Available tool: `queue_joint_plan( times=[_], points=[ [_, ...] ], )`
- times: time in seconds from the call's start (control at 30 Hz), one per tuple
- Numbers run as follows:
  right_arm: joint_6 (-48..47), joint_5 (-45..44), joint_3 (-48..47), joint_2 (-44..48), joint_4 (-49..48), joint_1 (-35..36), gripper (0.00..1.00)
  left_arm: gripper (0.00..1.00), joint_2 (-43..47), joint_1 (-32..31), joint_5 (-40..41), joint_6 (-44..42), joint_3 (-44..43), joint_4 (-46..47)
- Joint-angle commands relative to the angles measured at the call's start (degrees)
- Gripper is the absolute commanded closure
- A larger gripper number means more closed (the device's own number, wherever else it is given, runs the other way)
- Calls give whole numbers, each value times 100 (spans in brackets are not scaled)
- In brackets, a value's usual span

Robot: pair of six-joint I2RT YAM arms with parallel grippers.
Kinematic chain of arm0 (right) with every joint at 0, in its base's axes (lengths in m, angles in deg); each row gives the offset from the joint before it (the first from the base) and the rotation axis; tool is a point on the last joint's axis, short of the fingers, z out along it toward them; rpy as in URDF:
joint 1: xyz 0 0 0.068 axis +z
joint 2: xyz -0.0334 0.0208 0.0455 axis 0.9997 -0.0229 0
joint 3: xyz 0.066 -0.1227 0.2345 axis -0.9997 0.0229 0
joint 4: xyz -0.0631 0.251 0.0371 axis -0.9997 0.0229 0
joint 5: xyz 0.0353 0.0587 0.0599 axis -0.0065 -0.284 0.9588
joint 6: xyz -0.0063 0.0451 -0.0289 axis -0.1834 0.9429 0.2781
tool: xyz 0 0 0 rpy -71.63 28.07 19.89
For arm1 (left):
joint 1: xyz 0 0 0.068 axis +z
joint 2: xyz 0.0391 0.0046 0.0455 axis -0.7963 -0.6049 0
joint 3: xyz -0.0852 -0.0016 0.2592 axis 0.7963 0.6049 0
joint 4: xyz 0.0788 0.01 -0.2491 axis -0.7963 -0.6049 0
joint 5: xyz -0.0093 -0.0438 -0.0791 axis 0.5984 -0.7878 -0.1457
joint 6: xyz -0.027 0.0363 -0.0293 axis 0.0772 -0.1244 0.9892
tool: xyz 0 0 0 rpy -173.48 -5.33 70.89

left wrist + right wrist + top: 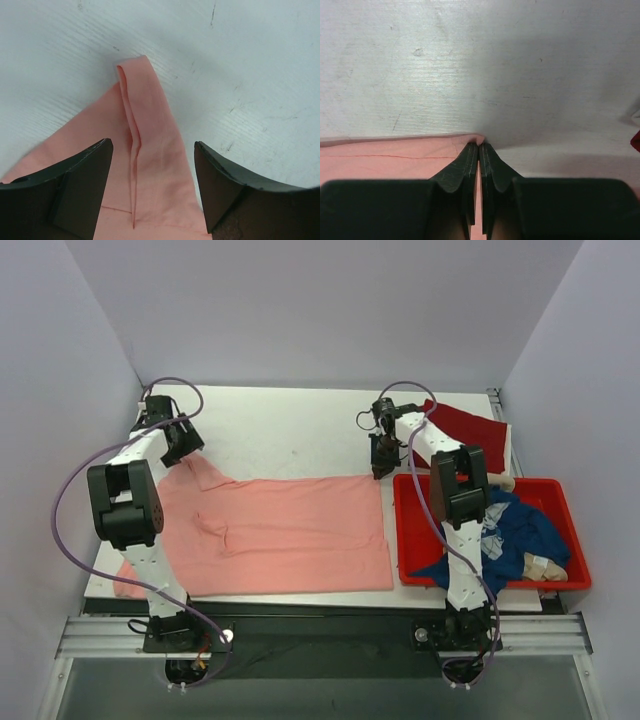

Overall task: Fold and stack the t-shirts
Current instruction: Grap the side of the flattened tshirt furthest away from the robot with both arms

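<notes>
Step in hand: first fold of the pink shirt, at the grasp stage, with nothing lifted off the table.

- Pink shirt lies spread flat over the left and middle of the table, sleeves toward the left edge, hem toward the right.
- Right gripper sits at the shirt's far right corner. Its jaws are pressed together there, and the wrist view shows a pink sliver between the fingers, so it reads as a pinch on that corner.
- Left gripper is spread wide over the far sleeve near the left edge, one finger on each side of the sleeve's raised crease. Whether the fingers touch cloth cannot be told.
- Red shirt lies at the far right corner, apart from the pink one.
- Navy shirt is bundled in the tub at the right edge with other cloth.

Next move, as judged: the left gripper has to come down and close on the sleeve, so that both far points are held. Both arms then carry the far edge toward the near edge together — level and at one pace. A pull from the right side alone would likely drag or skew the shirt.
</notes>
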Motion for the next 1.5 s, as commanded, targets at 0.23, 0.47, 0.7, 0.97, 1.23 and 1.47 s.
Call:
queue_joint_plan(
  times=[0.23, 0.47, 0.7, 0.97, 1.23, 1.47],
  points=[
    [90, 53, 87, -54, 208, -5, 96, 34, -451, 163, 420, -60, -638, 305],
    [116, 79, 122, -2, 234, 4, 96, 43, -829, 295, 219, -77, -919, 455],
    [116, 62, 114, 16, 278, 4, 97, 50, -1260, 304, 121, -192, -1323, 332],
    [125, 44, 70, -10, 348, -5, 97, 61, -1383, 304, 112, -244, -1499, 297],
    [143, 27, 17, -2, 375, 4, 98, 72, -1366, 304, 191, -350, -1570, 139],
    [187, 18, -53, 51, 392, 4, 100, 100, -1252, 304, 104, -402, -1526, 86]
  ],
)
